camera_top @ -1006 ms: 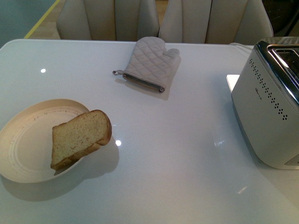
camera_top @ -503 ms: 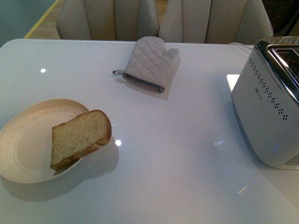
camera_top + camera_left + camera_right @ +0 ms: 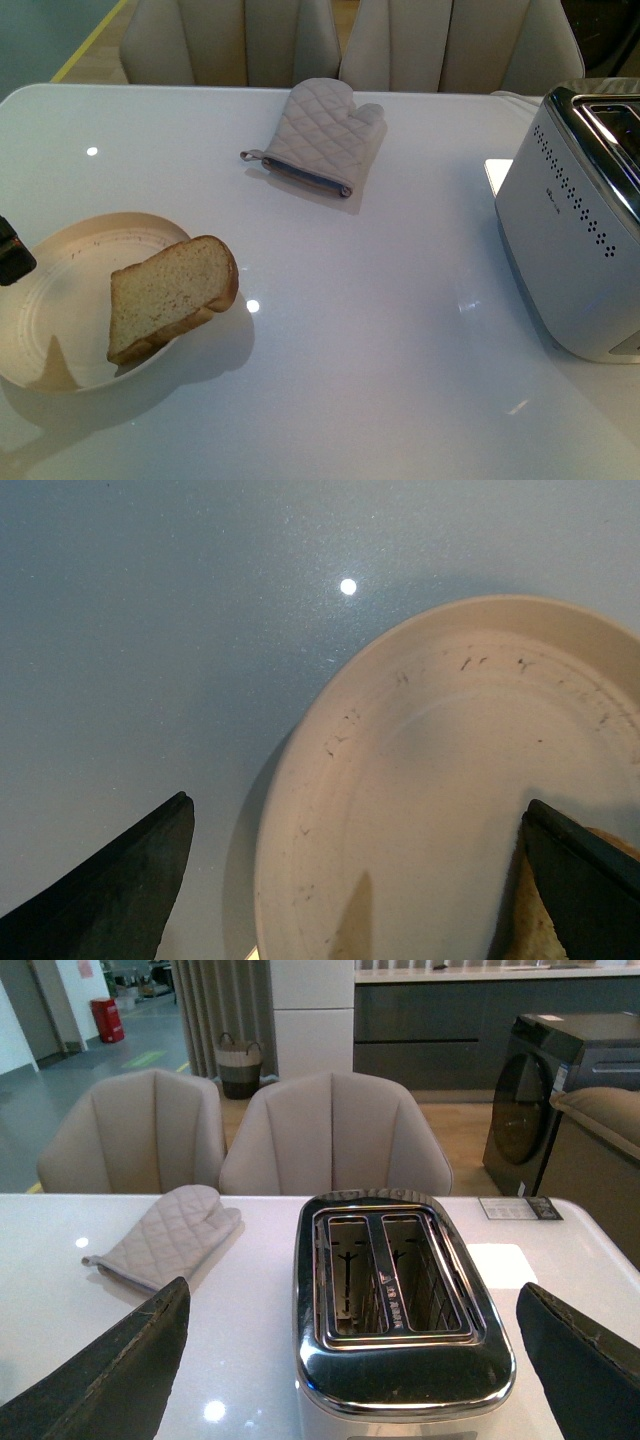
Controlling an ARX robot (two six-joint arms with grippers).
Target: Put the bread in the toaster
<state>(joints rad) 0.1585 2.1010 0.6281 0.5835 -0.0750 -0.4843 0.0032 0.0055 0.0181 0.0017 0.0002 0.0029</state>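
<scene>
Open table (image 3: 400, 300) lies between plate (image 3: 100, 219) and toaster (image 3: 570, 250); oven mitt (image 3: 320, 135) sits farther back.

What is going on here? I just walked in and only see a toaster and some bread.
A two-armed robot is about to put bread into a toaster. The bread lies untouched, leaning on the rim of a cream plate. The left gripper hovers open above that plate, holding nothing. The right gripper is open and faces the toaster, whose two slots look empty. An oven mitt lies further back on the table.
</scene>
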